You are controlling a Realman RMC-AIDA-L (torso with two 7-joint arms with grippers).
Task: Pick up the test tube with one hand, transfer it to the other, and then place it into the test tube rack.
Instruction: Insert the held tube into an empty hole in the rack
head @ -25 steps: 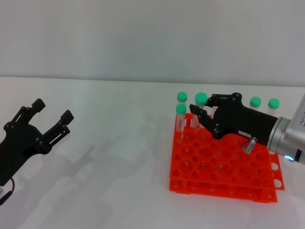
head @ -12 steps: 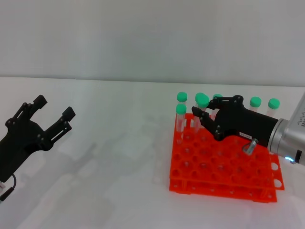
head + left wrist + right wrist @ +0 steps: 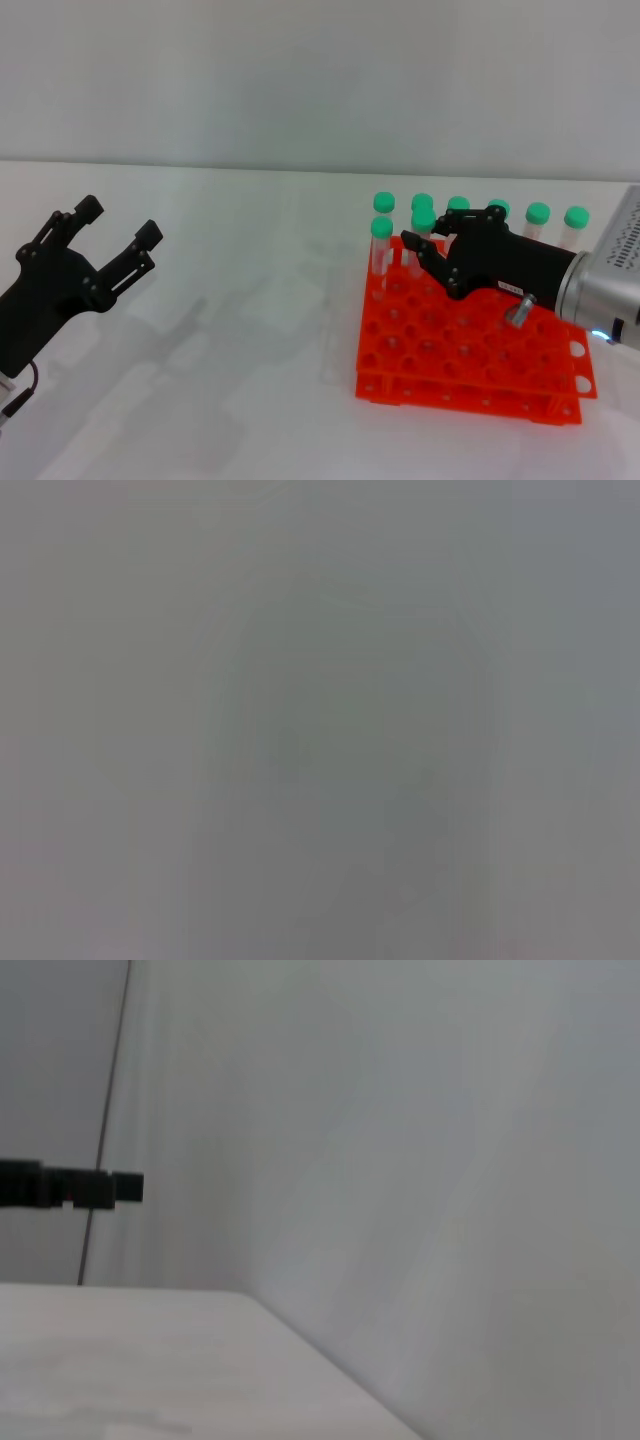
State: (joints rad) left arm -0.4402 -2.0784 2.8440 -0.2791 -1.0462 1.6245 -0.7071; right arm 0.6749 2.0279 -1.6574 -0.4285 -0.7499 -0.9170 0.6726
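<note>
In the head view my right gripper (image 3: 429,238) reaches over the back left part of the orange-red test tube rack (image 3: 470,352). Its fingers are shut on a clear test tube (image 3: 423,219) with a green cap, held upright with its lower end down at the rack's holes. My left gripper (image 3: 112,238) hangs open and empty at the far left, well away from the rack. Neither wrist view shows a tube or the rack.
Several other green-capped tubes stand in the rack: two at the left corner (image 3: 381,229), the others along the back row (image 3: 537,213). The white table (image 3: 250,320) spreads between the two arms. A grey wall rises behind.
My right gripper has lowered the tube a little into the rack and drawn slightly back. My left gripper has crept up and to the right a bit.
</note>
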